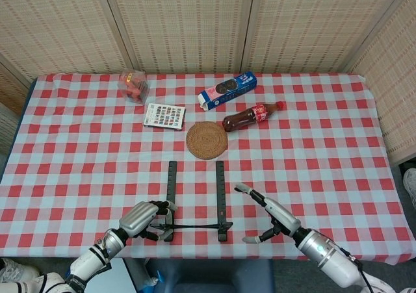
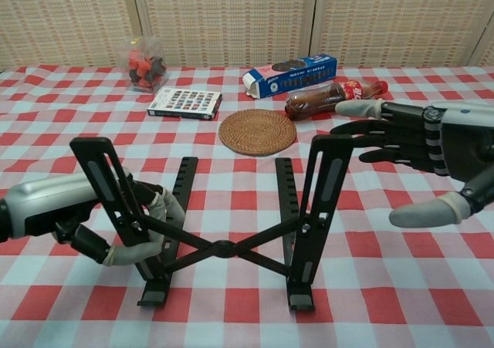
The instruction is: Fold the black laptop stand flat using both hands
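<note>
At the table's near edge, left hand (image 2: pixel 116 221) grips laptop stand (image 2: pixel 224 209); right hand (image 2: pixel 421 151) spread, empty.

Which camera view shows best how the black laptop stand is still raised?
The chest view: the laptop stand appears side-on, uprights raised and braces crossed. The head view, from above, shows mostly two flat rails.

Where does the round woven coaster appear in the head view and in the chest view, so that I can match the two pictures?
Head view: the coaster lies near the middle of the table, just beyond the far ends of the black laptop stand.
Chest view: the coaster sits in the upper middle, behind the stand.
Shared landmark: the cola bottle lying on its side, up and to the right of the coaster in both.
</note>
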You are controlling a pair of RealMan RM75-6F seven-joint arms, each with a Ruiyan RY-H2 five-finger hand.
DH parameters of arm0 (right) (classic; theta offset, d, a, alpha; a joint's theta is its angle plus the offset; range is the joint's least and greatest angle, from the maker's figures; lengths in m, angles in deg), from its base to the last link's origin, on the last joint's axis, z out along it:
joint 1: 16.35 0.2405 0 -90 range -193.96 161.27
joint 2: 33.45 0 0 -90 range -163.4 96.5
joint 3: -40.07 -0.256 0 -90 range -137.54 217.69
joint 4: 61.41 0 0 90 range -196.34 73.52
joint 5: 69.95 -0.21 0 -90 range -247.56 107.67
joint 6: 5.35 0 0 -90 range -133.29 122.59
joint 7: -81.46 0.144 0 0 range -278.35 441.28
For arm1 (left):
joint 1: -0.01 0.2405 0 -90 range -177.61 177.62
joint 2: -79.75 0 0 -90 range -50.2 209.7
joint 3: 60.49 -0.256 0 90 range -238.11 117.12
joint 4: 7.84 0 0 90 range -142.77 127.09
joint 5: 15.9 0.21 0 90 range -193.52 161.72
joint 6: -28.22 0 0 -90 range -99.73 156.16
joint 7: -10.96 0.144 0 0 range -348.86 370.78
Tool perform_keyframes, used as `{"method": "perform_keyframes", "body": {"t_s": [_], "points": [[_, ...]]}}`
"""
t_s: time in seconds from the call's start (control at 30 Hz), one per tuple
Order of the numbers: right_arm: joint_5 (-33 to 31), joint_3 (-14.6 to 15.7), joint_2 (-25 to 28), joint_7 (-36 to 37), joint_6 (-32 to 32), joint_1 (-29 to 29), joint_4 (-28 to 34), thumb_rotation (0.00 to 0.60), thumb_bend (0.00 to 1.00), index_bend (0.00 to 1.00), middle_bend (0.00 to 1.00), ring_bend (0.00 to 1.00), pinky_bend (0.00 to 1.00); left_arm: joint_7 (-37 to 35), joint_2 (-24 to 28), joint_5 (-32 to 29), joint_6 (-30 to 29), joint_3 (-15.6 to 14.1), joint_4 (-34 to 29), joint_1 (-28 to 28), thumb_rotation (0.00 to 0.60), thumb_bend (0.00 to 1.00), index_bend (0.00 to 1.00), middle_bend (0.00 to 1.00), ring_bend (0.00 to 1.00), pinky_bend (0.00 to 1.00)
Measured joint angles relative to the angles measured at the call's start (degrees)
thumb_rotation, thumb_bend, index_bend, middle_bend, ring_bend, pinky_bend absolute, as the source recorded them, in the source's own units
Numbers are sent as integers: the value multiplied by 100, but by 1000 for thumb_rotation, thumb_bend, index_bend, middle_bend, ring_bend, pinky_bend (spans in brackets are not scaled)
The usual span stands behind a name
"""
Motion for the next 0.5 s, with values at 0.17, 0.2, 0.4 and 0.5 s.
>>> {"method": "perform_keyframes", "body": {"t_s": [0.17, 0.2, 0.4, 0.5], "points": [[13, -6, 3, 33, -8, -11, -9, 600, 24, 0, 67, 0, 0, 14, -14, 52, -63, 11, 18, 21, 421, 352, 435, 259, 282, 309], [17, -7, 2, 40, -7, -11, -12, 600, 24, 0, 67, 0, 0, 28, -14, 61, -68, 10, 21, 22, 420, 352, 430, 260, 282, 309], [34, -16, -8, 91, 1, -9, -39, 600, 24, 0, 67, 0, 0, 258, 1, 96, -92, -23, 46, 35, 420, 353, 473, 260, 280, 309], [61, -12, -7, 117, 4, -7, -46, 600, 24, 0, 67, 0, 0, 379, -1, 100, -106, -49, 57, 52, 421, 353, 492, 260, 280, 309]]}}
